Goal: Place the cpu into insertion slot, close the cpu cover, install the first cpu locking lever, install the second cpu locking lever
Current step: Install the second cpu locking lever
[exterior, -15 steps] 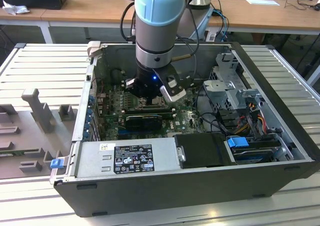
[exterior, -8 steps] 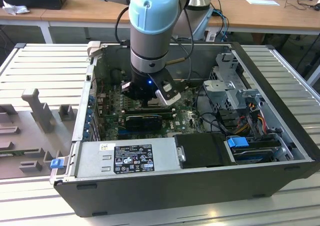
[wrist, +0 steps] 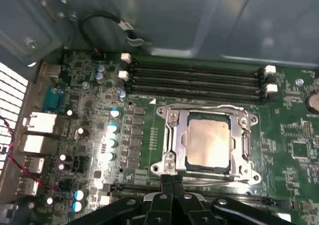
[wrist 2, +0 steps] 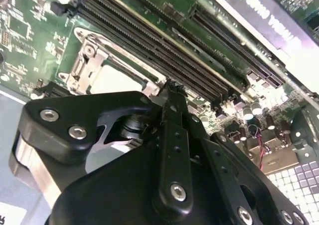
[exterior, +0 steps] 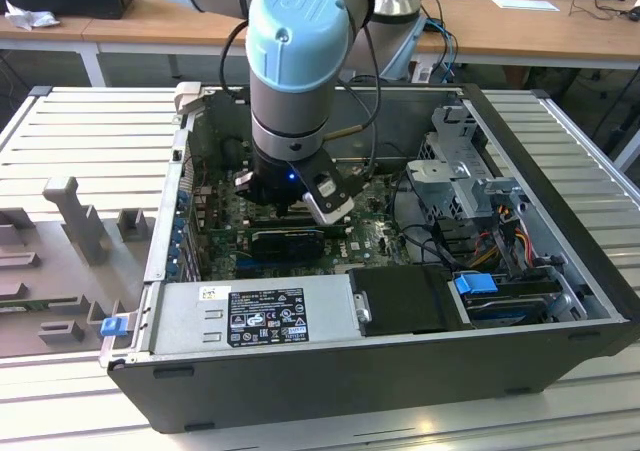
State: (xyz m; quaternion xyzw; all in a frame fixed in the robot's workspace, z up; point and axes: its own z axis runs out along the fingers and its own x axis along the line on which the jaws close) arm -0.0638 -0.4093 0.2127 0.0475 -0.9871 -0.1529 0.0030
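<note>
Beige-silver cpu (wrist: 208, 144) is seated in insertion slot (wrist: 207, 171), cpu cover (wrist: 172, 146) lowered; gripper (wrist: 172, 181) is pressed together, empty. Thin, stiff, fragile chip; edges judged best held.

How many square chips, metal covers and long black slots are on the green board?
cpu: 1
cpu cover: 1
long black memory slots: 8
Total: 10

You've got even room light in the exterior view; inside the case it's dim, capacitors (wrist: 110, 128) glare blue-white, and the gripper (wrist 2: 172, 93) looks soft up close.
</note>
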